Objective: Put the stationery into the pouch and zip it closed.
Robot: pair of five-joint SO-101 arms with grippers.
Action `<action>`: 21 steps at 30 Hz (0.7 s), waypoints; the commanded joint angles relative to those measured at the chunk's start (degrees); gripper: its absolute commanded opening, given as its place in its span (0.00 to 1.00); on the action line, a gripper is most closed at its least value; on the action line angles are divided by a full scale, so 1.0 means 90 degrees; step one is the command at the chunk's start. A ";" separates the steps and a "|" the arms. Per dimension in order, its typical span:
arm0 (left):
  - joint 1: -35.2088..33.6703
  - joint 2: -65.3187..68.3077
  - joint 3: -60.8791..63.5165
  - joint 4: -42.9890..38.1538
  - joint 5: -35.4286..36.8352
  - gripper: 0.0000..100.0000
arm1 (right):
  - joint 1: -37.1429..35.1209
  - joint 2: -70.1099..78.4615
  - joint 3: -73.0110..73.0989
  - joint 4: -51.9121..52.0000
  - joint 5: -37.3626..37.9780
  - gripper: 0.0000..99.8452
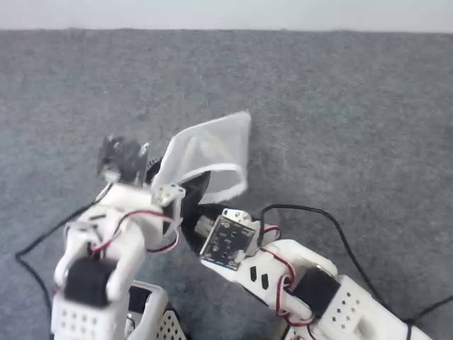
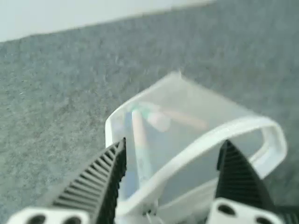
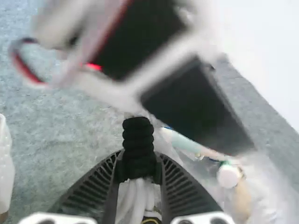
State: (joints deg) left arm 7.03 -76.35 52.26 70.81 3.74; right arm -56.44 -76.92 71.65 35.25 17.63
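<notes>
The translucent white pouch (image 1: 212,152) is lifted off the grey carpet between the two arms. Pens (image 2: 140,140) show through its wall, with a white-capped item (image 3: 229,176) among them. My left gripper (image 2: 174,144) is open, its black fingers (image 2: 105,175) standing on either side of the pouch's white zipper rim (image 2: 219,135). In the high view it sits at the pouch's lower left corner (image 1: 170,195). My right gripper (image 3: 139,158) is shut on the black ribbed zipper pull (image 3: 138,137), just below the pouch (image 1: 190,212).
Grey carpet (image 1: 340,106) covers the whole table, bare behind and to the right of the pouch. A black cable (image 1: 333,227) loops beside the right arm, another (image 1: 42,241) beside the left arm. The left arm's body (image 3: 140,46) hangs close over my right gripper.
</notes>
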 commanded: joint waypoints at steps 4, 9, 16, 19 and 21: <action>0.0010 -0.1241 0.0161 -0.0049 -0.0020 0.29 | 0.0630 -0.0845 -0.0469 0.0024 0.0020 0.00; -0.0303 -0.1348 0.0181 -0.0059 -0.0010 0.29 | 0.1148 -0.1099 -0.0508 -0.0034 0.0020 0.00; -0.0586 -0.1358 0.0181 -0.0176 0.0205 0.29 | 0.1988 -0.1148 -0.0586 -0.0405 -0.0400 0.00; -0.0586 -0.1358 0.0190 -0.0166 0.0205 0.29 | 0.2232 -0.1148 -0.0586 -0.0571 -0.0576 0.00; -0.0586 -0.1358 0.0190 -0.0147 0.0195 0.29 | 0.2320 -0.1148 -0.0586 -0.0601 -0.0596 0.00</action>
State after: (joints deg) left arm 2.11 -87.96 54.46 70.81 4.53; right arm -37.54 -85.10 71.21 31.91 13.23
